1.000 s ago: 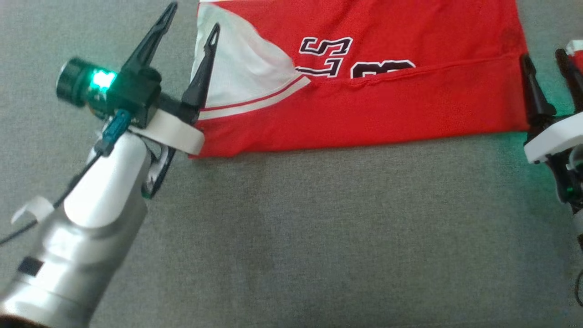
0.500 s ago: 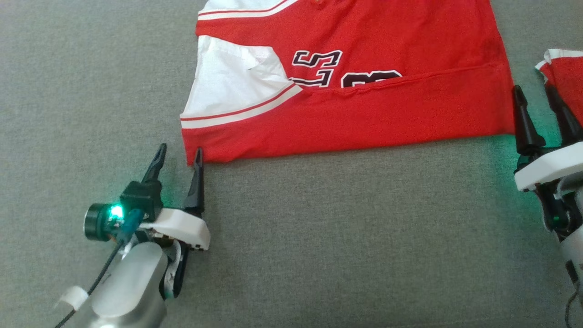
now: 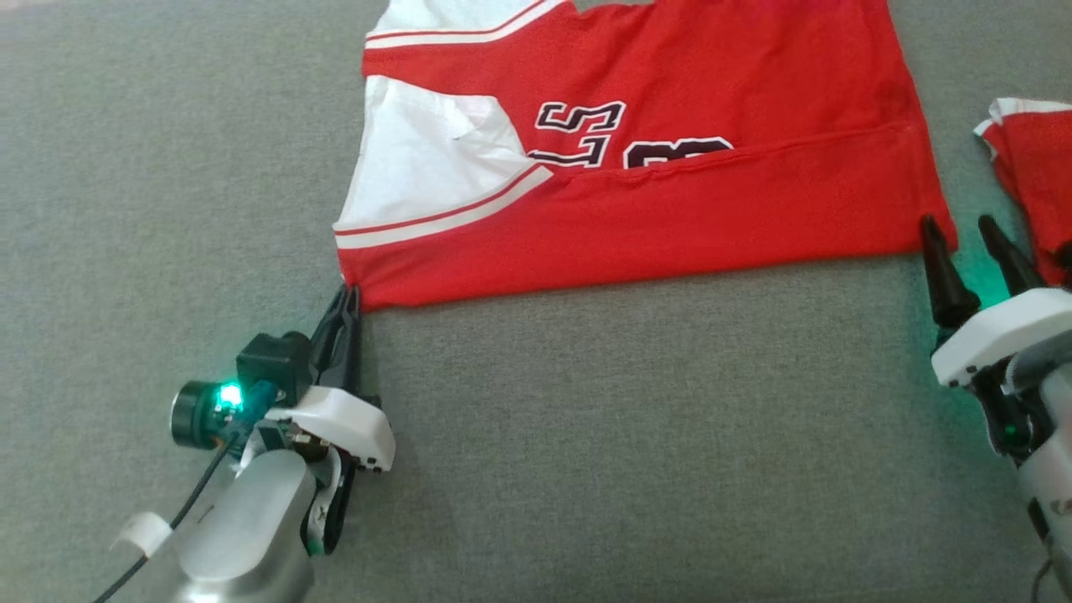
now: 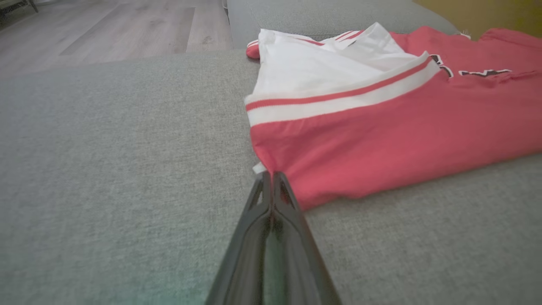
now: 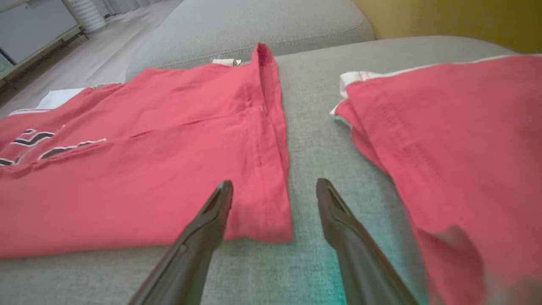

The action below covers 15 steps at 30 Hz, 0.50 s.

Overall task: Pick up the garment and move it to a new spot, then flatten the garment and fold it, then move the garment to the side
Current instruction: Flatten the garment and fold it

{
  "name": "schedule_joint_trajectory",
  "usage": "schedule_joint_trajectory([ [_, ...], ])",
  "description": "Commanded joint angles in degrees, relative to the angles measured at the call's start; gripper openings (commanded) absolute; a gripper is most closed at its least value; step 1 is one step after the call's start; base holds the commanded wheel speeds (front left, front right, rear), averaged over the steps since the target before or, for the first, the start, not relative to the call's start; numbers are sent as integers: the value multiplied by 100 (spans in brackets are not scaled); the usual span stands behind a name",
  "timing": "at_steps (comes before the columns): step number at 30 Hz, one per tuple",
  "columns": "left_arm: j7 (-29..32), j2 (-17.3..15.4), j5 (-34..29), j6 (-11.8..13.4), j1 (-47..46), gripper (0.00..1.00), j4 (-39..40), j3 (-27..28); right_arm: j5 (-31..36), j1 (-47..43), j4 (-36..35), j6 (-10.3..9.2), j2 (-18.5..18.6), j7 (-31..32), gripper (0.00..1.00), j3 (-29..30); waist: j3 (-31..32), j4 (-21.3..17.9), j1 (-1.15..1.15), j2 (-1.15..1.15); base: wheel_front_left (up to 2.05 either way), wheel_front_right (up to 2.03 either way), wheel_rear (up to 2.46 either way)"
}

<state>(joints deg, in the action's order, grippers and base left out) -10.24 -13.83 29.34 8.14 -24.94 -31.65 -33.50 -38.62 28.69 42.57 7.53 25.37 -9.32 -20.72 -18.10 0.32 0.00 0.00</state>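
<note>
A red sports jersey with a white side panel, white-and-red striped trim and black, white-edged figures lies partly folded on a grey woven fabric cushion. Its near edge runs from one tool across to the other.

The left tool rests low on the cushion with its two dark fingers pressed together. The tips meet right at the jersey's near left corner. In the left wrist view the joined tips touch the red hem of the jersey, and a small white scrap of cloth shows just to their left. Whether any cloth is caught between the fingers cannot be told. The white panel lies ahead of this tool, and the striped trim crosses between it and the red band nearest the tips. A small green light glows on the dark camera housing behind the fingers.

The right tool is spread wide at the jersey's near right corner and pinches nothing. In the right wrist view its fingers straddle that corner. One finger lies over the jersey's red cloth and the other over bare cushion, with the hemmed side edge running away between them.

A second piece of red cloth with white trim lies just beyond the right tool's outer finger, apart from the jersey, with a strip of cushion between the two.
</note>
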Motion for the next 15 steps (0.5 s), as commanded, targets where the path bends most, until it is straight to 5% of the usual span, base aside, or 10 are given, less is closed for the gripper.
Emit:
schedule_joint_trajectory([
  [1,-71,-108,-16,-8,-66,0,81,149,68,50,-5,-4,61,22,100,-59,22,37,0,0,0,0,0],
  [5,-182,-69,-84,16,-113,0,109,105,303,175,512,-4,-24,242,96,-68,62,147,0,0,0,0,0],
  [6,-204,-58,-85,13,-116,0,120,101,333,190,605,-4,-46,309,72,-77,77,172,0,0,0,0,0],
  [7,-224,-47,-79,8,-112,0,137,102,365,210,678,-4,-58,342,26,-76,90,190,0,0,0,0,0],
  [8,-241,-42,-82,8,-104,0,152,97,397,228,745,-4,-65,357,0,-73,110,206,0,0,0,0,0],
  [15,-319,-83,-86,41,96,0,300,69,348,116,839,-4,-56,392,0,-75,382,267,0,0,0,0,0],
])
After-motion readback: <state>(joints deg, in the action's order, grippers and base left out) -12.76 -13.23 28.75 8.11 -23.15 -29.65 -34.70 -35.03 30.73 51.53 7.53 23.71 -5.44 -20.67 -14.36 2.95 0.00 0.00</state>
